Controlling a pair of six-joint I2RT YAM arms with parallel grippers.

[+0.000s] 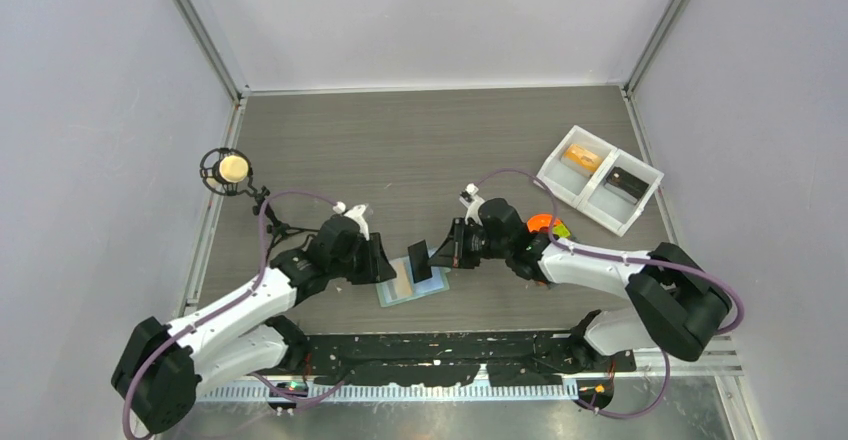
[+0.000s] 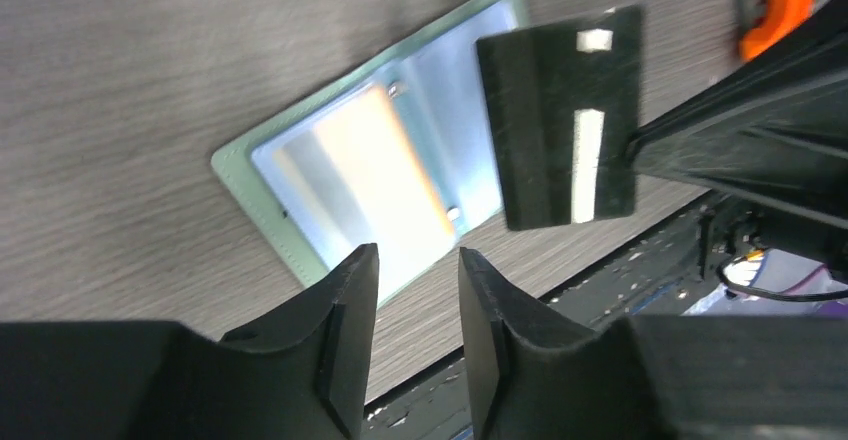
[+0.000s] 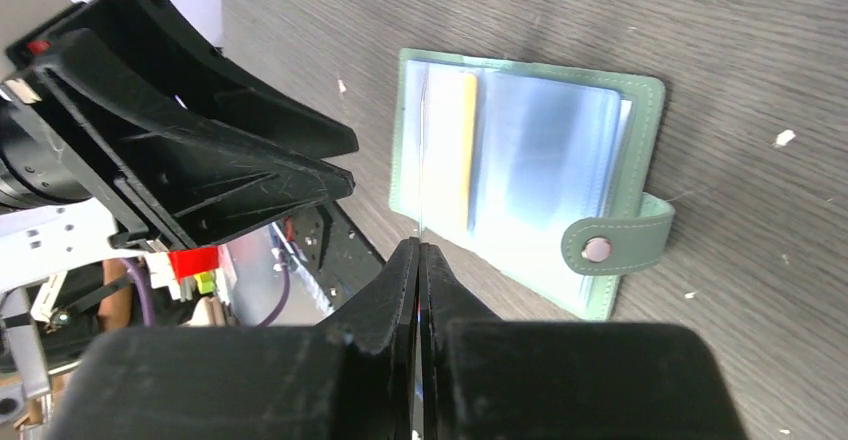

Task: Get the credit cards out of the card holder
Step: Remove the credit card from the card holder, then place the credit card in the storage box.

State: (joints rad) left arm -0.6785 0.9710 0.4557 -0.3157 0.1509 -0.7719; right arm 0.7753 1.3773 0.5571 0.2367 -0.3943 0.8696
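The card holder [image 1: 405,290] lies open on the table, sage-green cover down, pale blue pockets up; it also shows in the left wrist view [image 2: 340,175] and the right wrist view [image 3: 540,160]. A yellow-orange card [image 3: 450,145] sits in one pocket. My right gripper [image 1: 437,254] is shut on a black card [image 1: 419,260] and holds it on edge just above the holder; the card's face shows in the left wrist view [image 2: 560,115]. My left gripper [image 1: 385,260] is open and empty, at the holder's left side, its fingertips [image 2: 352,270] over the holder's near edge.
A white two-compartment tray [image 1: 580,203] at the back right holds an orange item [image 1: 581,157] and a black item [image 1: 625,182]. An orange shape [image 1: 545,225] with a small yellow-green piece beside it lies behind the right arm. A round black stand with a cream ball [image 1: 232,168] is at the left.
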